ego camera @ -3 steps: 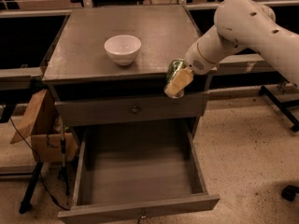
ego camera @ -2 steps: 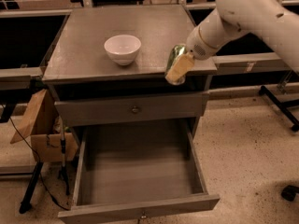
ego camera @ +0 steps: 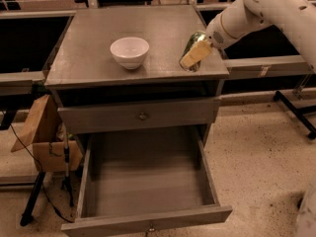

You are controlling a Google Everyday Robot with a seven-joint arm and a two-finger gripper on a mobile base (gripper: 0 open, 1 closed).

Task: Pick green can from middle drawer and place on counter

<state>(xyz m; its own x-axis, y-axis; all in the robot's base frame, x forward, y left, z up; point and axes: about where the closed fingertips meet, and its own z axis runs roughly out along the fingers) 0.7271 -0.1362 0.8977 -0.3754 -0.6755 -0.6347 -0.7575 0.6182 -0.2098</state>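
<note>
My gripper (ego camera: 194, 54) is shut on the green can (ego camera: 189, 47) and holds it tilted just above the right front part of the counter (ego camera: 163, 28). The can's lower end is close to the counter surface; whether it touches I cannot tell. One tan finger (ego camera: 196, 54) covers the can's near side. The white arm comes in from the upper right. The middle drawer (ego camera: 148, 181) is pulled out wide below, and its tray shows nothing inside.
A white bowl (ego camera: 129, 52) stands on the counter left of the can. A shut knobbed drawer front (ego camera: 142, 115) sits above the open drawer. A cardboard box (ego camera: 42, 137) and a stand with cables are at the left. Dark benches surround the cabinet.
The gripper has lifted the green can from in front of the counter's right front edge up and back over the counter top.
</note>
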